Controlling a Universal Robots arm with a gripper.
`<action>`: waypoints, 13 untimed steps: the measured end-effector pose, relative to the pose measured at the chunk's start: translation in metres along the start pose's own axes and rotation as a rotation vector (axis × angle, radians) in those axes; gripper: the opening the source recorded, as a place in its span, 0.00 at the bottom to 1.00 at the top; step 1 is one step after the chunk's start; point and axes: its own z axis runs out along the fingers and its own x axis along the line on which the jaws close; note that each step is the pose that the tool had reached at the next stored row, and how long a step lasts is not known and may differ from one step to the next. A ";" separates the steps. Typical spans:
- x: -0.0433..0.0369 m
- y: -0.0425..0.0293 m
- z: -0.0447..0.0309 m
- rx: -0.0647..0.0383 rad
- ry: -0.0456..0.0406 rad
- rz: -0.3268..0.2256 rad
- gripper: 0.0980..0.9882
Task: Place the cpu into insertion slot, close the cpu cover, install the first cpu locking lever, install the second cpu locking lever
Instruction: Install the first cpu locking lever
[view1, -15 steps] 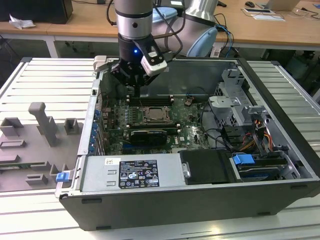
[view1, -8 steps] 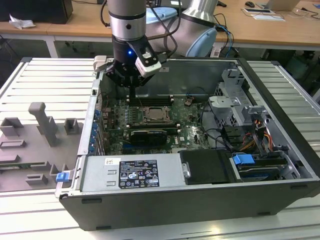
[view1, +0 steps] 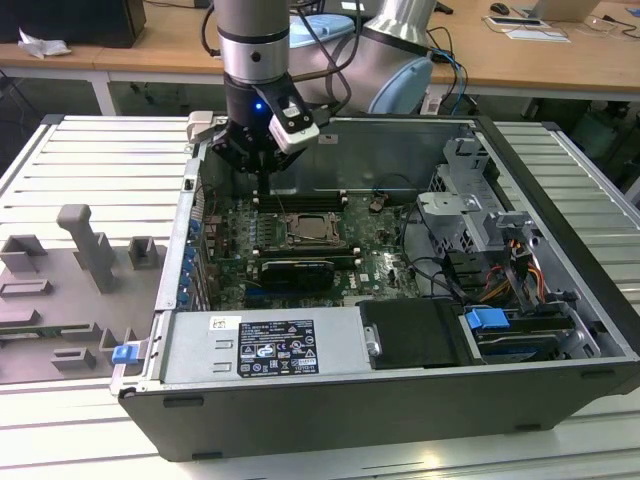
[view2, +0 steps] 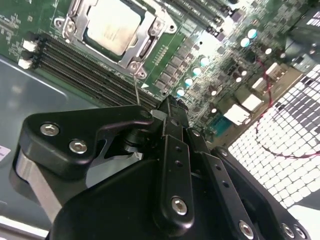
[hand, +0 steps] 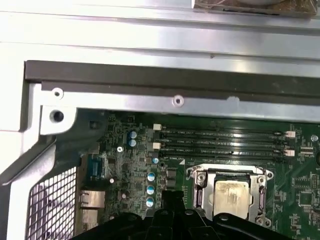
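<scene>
The cpu (view1: 303, 230) (view2: 111, 25) (hand: 231, 196) lies in the socket on the green motherboard, its pale metal top showing. The silver cpu cover (view2: 145, 47) (hand: 200, 192) lies flat around it, framing it through its window. My gripper (view1: 262, 172) (view2: 170, 106) (hand: 172, 196) hangs over the board beside the socket, on the memory-slot side, with its black fingers pressed together. A thin metal lever rod (view2: 136, 90) rises from the socket's corner toward the fingertips; I cannot tell whether it touches them.
The open computer case holds memory slots (hand: 225, 142), a black card (view1: 295, 270), a power supply (view1: 260, 345) at the front and a drive cage (view1: 470, 210) on the exterior view's right. The case's rear wall (hand: 150, 75) is close behind the gripper. Grey fixtures (view1: 90, 250) stand outside on the exterior view's left.
</scene>
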 end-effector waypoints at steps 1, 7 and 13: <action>-0.0001 0.0016 0.0005 0.000 0.0001 0.000 0.01; -0.0006 0.0103 0.0036 0.000 0.0002 -0.002 0.01; -0.0097 0.0159 0.0046 0.000 0.0000 -0.002 0.01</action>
